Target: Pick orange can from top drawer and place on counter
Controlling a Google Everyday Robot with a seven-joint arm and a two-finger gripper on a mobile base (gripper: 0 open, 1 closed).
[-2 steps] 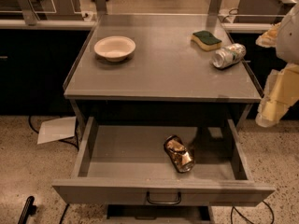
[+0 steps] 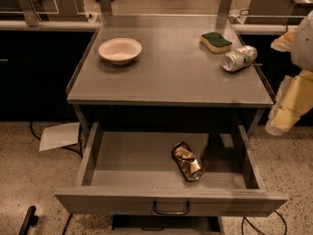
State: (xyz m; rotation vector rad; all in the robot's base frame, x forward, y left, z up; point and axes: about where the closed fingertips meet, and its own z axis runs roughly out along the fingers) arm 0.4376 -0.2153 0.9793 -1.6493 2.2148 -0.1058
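The orange can (image 2: 186, 161) lies on its side in the open top drawer (image 2: 122, 168), right of centre and near the front panel. It is dented and shiny. The drawer is pulled fully out below the counter (image 2: 171, 72). My gripper (image 2: 282, 112) hangs at the right edge of the view, beside the counter's right front corner. It is above and to the right of the drawer, apart from the can and holding nothing that I can see.
On the counter stand a white bowl (image 2: 120, 50) at the left, a green-and-yellow sponge (image 2: 215, 41) and a silver-and-green can (image 2: 238, 58) lying at the right. A sheet of paper (image 2: 59, 136) and cables lie on the floor at the left. Dark benches stand behind.
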